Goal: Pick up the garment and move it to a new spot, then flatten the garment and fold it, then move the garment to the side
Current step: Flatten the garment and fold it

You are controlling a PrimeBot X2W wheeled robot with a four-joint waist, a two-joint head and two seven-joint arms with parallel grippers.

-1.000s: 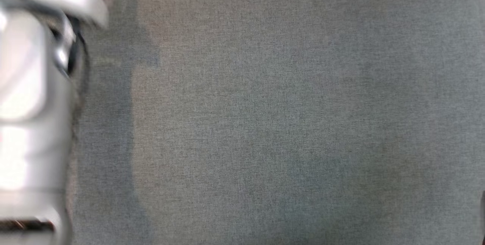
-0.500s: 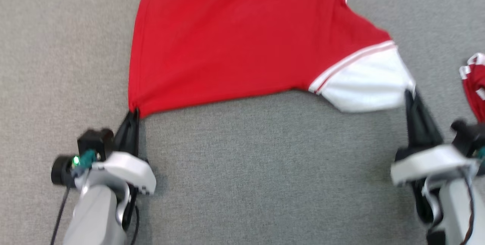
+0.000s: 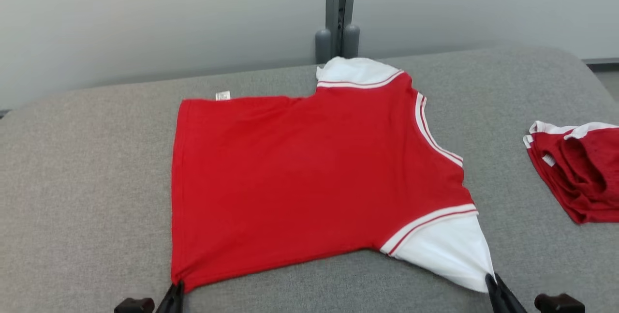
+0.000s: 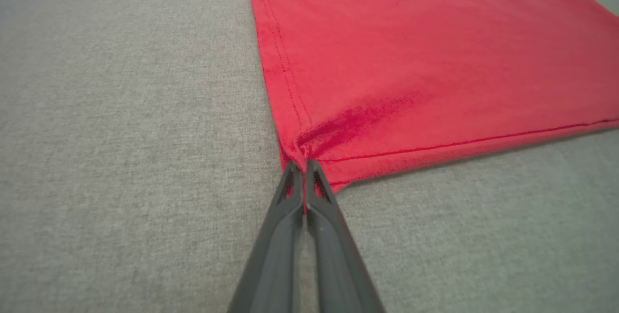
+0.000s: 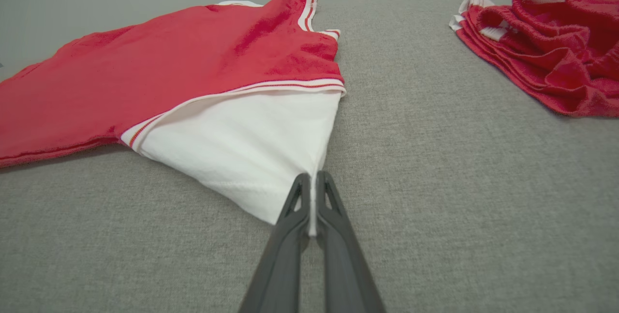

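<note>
1. The garment (image 3: 309,177), a red shirt with white sleeves and striped trim, lies spread flat on the grey padded surface (image 3: 87,168), directly in front of the grey post (image 3: 338,13). Its far white sleeve (image 3: 353,70) lies nearest the post's foot.
2. A small white label (image 3: 222,95) sticks out at the garment's far hem corner, to the left of the post.
3. The left gripper (image 4: 302,165) has its jaws pinched together on the near hem corner, on the side of the garment away from the post and to the post's left. The cloth bunches slightly at the fingertips.
4. The right gripper (image 5: 313,177) has its jaws closed on the tip of the near white sleeve (image 5: 251,148), on the side away from the post and to its right. The sleeve is drawn to a point there.
5. A rumpled pile of red clothes (image 3: 575,172) with white trim lies on the same surface, well to the right of the post and apart from the garment.
6. A pale wall (image 3: 145,22) stands on both sides of the post, behind the surface.
</note>
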